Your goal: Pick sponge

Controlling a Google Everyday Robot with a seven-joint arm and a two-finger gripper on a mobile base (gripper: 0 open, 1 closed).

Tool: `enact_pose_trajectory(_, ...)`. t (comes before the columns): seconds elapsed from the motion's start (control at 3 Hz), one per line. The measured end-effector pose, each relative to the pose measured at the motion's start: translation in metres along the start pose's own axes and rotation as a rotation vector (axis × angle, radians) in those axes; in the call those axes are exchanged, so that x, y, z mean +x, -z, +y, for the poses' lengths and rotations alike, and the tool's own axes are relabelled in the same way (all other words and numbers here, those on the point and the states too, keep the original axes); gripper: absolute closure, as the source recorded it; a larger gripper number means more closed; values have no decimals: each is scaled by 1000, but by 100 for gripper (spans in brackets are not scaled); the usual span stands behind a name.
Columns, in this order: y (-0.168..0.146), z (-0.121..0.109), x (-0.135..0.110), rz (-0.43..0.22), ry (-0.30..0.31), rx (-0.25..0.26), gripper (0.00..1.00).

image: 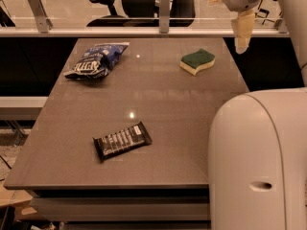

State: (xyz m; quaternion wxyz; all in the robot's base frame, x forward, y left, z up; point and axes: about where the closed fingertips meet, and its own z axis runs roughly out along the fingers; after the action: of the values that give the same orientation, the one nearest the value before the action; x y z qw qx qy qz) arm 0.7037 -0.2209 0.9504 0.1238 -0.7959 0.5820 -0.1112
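The sponge (pixel 197 61), dark green on top of pale yellow foam with wavy edges, lies flat on the grey table (pixel 144 99) near its far right corner. My gripper (pixel 241 31) hangs from the arm at the top right, above and to the right of the sponge, beyond the table's right edge, well apart from it. Nothing shows between its pale fingers.
A blue snack bag (pixel 97 61) lies at the far left of the table. A black candy bar wrapper (pixel 122 140) lies near the front middle. My white arm housing (pixel 259 162) fills the lower right. A rail with glass (pixel 144 31) and office chairs stand behind the table.
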Motion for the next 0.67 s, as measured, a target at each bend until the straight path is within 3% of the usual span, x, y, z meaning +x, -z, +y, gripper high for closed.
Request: enact_pose_trajectory(0.67, -32, -3, -9, -50, 67, -38, 0)
